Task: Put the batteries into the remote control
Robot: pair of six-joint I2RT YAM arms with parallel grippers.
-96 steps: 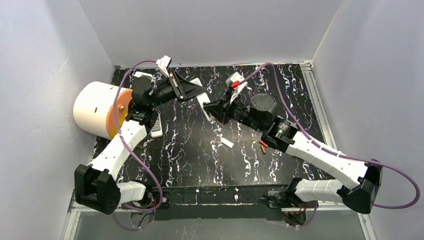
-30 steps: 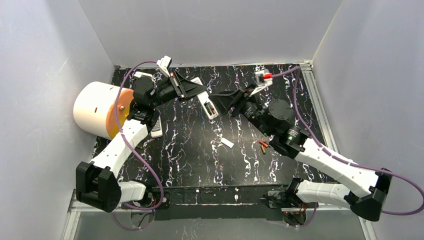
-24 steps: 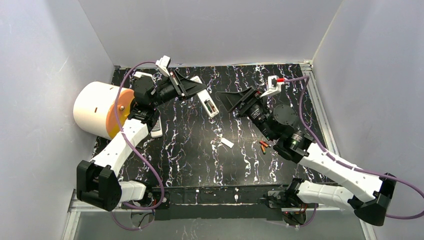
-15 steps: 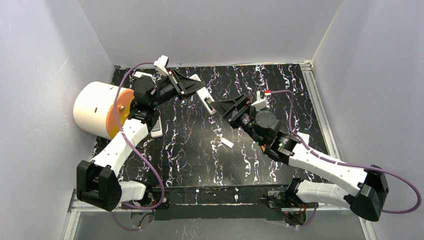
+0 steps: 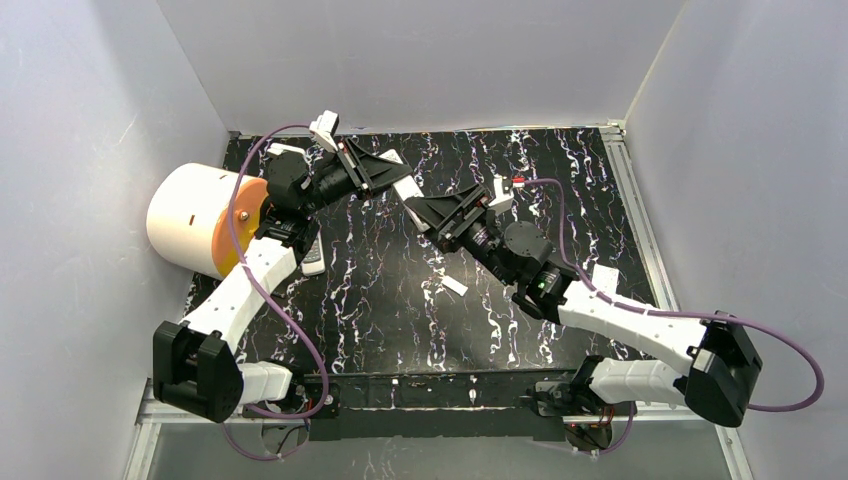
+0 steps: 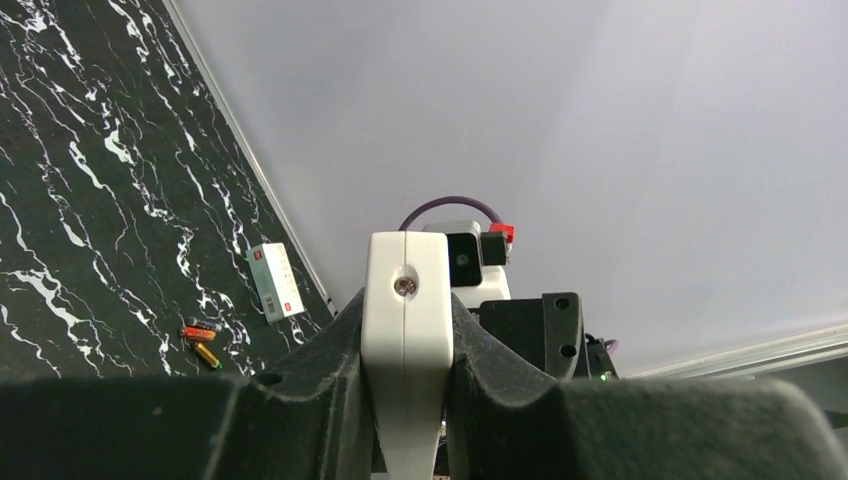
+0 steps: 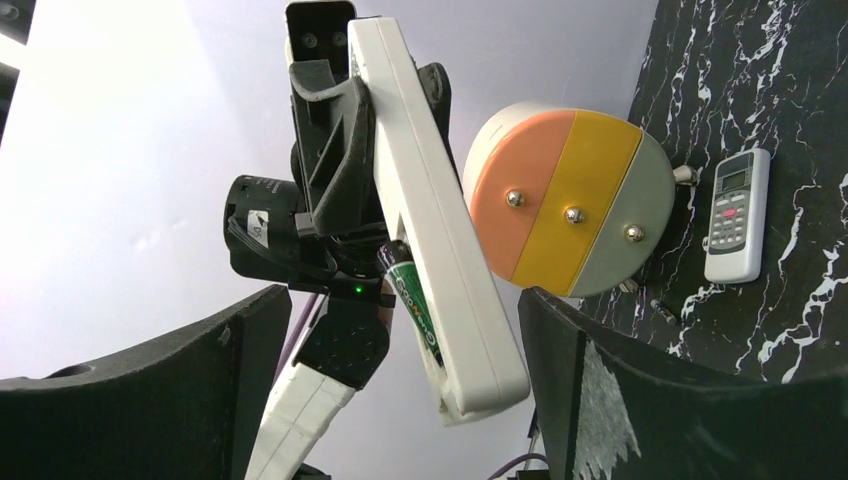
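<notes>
My left gripper is shut on the white remote control, holding it in the air at the back of the table. In the left wrist view the remote is pinched edge-on between both fingers. My right gripper is open, its jaws standing either side of the remote's free end without touching it. A green-labelled battery lies along the remote's open compartment. An orange-red battery and a yellow one lie on the black table in the left wrist view; the right arm hides them from above.
A white drum with an orange and yellow face stands at the left. A second remote with a display lies beside it. A small white cover lies mid-table. A white box lies at the right.
My right arm turned its wrist at the remote's free end, and its jaws widened. The left gripper kept its hold and barely moved.
</notes>
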